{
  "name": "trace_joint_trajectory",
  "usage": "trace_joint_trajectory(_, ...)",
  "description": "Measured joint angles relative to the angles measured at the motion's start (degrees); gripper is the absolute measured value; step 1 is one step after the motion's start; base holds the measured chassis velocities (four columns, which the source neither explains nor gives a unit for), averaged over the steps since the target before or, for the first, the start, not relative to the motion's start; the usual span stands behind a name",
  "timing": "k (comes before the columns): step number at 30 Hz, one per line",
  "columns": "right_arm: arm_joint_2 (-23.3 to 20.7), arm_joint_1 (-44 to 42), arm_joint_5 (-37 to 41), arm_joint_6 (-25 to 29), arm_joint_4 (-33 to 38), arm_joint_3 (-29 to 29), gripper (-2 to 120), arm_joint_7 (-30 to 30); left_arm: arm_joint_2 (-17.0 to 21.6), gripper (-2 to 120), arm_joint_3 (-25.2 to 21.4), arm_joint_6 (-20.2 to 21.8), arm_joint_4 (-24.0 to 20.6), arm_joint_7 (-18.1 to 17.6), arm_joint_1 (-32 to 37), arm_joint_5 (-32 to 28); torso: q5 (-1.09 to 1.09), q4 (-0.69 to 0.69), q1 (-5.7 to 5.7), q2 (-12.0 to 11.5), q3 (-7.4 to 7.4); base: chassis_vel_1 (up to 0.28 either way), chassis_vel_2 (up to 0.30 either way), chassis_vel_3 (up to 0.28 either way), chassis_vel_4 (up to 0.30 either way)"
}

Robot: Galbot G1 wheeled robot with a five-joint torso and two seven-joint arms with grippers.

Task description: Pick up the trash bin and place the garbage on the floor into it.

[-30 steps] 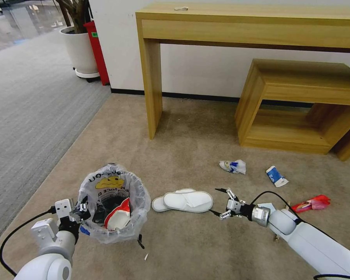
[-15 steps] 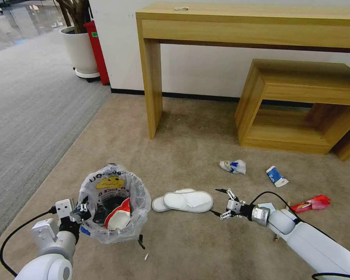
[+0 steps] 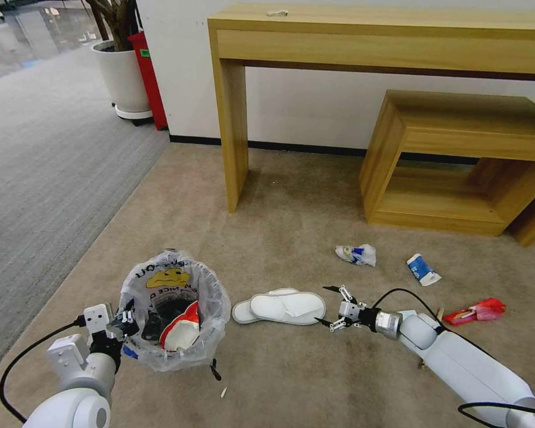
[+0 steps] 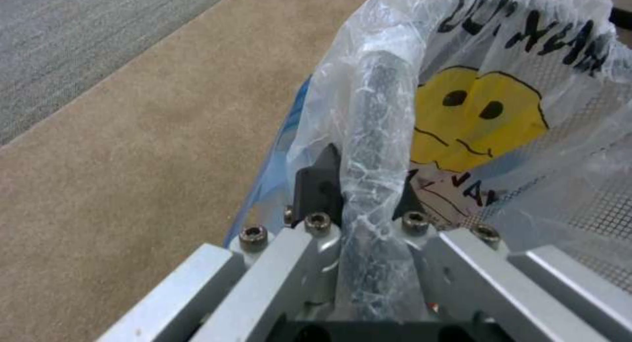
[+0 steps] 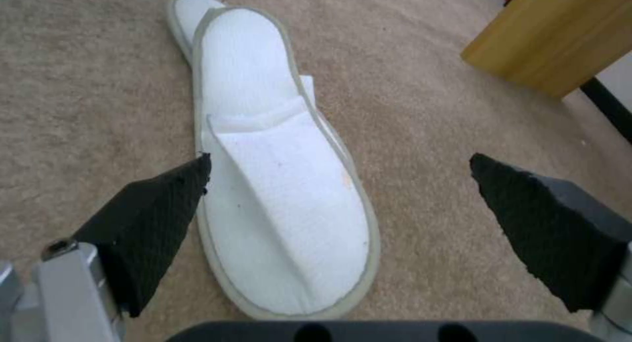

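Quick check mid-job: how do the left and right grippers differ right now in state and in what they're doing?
The left gripper is shut on the trash bin, pinching its bag-covered rim; the right gripper is open and holds nothing. The left gripper sits at the bin's left side, while the right gripper is low over the carpet, its fingers spread around the toe end of the white slippers. Both have dark finger pads.
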Motion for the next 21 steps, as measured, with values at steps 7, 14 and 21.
trace_joint_trajectory(7, 1.8, 1.2, 0.2, 0.2, -2.5, -1.0, 100, 0.0, 0.2, 3, 0.0, 0.0, 0.0, 0.0, -0.2, -0.2, 0.0, 0.0, 0.0, 0.0, 0.0, 0.0, 0.0, 0.0, 0.0)
trace_joint_trajectory(14, 3.3, 1.8, 0.1, 0.6, -5.2, -1.9, 100, -0.1, 0.2, 3, 0.0, 0.0, 0.0, 0.0, -0.4, -0.4, 0.0, 0.0, 0.0, 0.0, 0.0, 0.0, 0.0, 0.0, 0.0)
trace_joint_trajectory(21, 4.9, 2.6, -0.1, 1.0, -7.6, -2.5, 100, -0.3, 0.3, 3, 0.0, -0.1, 0.3, 0.0, -0.5, -0.5, 0.0, 0.0, 0.0, 0.0, 0.0, 0.0, 0.0, 0.0, 0.0)
